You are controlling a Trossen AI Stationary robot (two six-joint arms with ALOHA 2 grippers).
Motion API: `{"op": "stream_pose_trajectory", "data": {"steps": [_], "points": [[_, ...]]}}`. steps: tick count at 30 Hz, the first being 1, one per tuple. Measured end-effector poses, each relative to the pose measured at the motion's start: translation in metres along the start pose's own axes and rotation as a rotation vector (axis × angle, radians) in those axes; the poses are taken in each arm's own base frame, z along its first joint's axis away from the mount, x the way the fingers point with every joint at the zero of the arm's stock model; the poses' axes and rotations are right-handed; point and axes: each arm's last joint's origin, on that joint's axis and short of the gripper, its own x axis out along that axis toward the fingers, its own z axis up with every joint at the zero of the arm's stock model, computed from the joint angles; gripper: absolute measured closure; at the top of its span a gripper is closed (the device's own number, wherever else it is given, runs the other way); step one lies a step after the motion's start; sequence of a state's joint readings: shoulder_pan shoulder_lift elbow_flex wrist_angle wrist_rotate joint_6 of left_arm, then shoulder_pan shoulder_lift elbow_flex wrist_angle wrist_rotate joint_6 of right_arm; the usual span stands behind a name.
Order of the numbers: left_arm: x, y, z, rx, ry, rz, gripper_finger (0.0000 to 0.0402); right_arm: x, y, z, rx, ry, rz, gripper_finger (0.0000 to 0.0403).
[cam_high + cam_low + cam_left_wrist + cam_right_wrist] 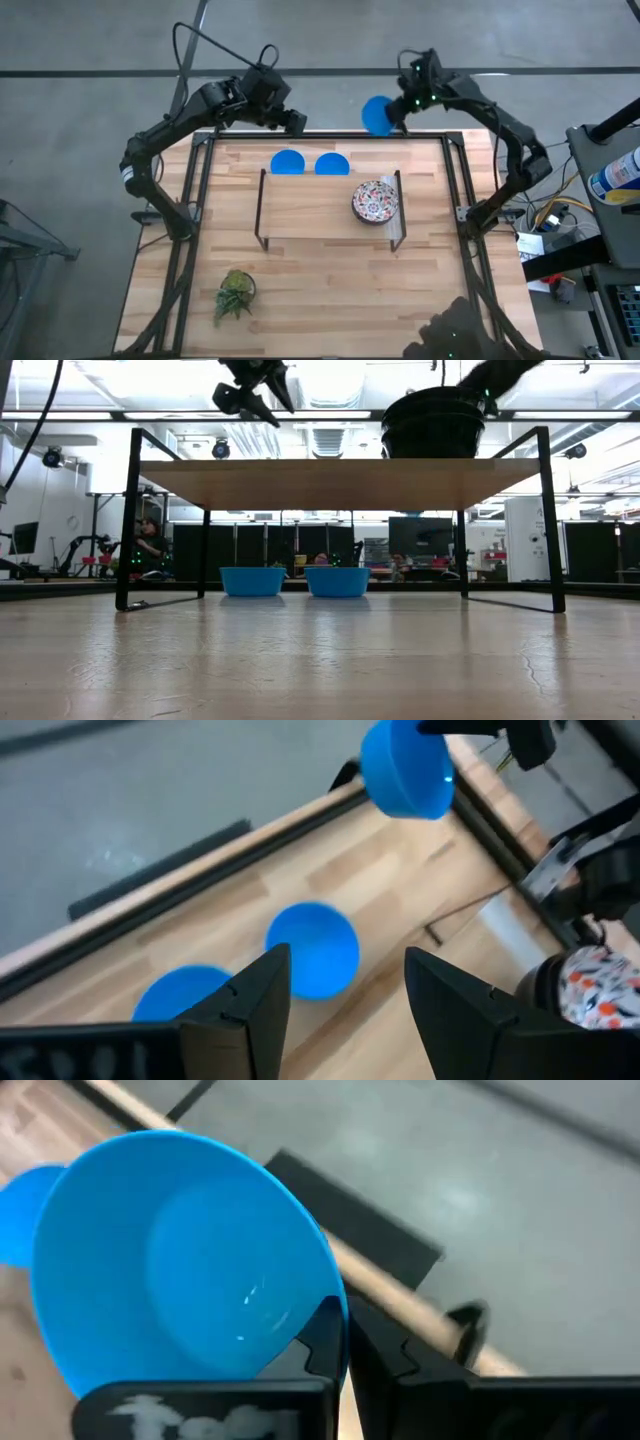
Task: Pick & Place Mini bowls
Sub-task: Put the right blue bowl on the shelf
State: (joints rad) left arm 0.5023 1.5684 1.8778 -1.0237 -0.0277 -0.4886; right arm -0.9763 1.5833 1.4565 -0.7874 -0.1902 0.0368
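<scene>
Two plain blue mini bowls (288,161) (332,164) sit upright on the table near its far edge, also visible in the low view (252,581) (337,581). A third blue bowl (377,115) is up in the air over the far edge, in my right gripper (345,1345), which is shut on it. Patterned white bowls (375,200) stand stacked on the wooden shelf's right end (433,425). My left gripper (345,990) is open and hovers high above the two blue bowls (312,948) near the far edge, touching nothing. My right gripper pinches the blue bowl's wall at its rim (335,1305), with one finger (312,1348) inside the bowl and the other (400,1365) outside. The bowl is lifted clear of the table and is tilted.
A black-framed shelf with a wooden top (330,215) stands mid-table. A small green plant (235,293) sits at the near left. A black rail (330,133) runs along the table's far edge. Bare wood lies between the shelf and the near edge.
</scene>
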Motion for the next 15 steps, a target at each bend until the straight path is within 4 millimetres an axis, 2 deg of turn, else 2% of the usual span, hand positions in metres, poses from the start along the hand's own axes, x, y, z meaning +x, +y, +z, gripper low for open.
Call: {"op": "stream_pose_trajectory", "data": {"steps": [6,15], "points": [[-0.001,-0.007,0.015,0.037,-0.173,-0.035,0.0214,-0.034,0.029,0.031,-0.110,-0.137,-0.086,0.0394],[-0.009,-0.018,0.039,0.306,-0.467,-0.063,0.0214,-0.077,0.086,0.061,-0.278,-0.412,-0.215,0.0394]]}}
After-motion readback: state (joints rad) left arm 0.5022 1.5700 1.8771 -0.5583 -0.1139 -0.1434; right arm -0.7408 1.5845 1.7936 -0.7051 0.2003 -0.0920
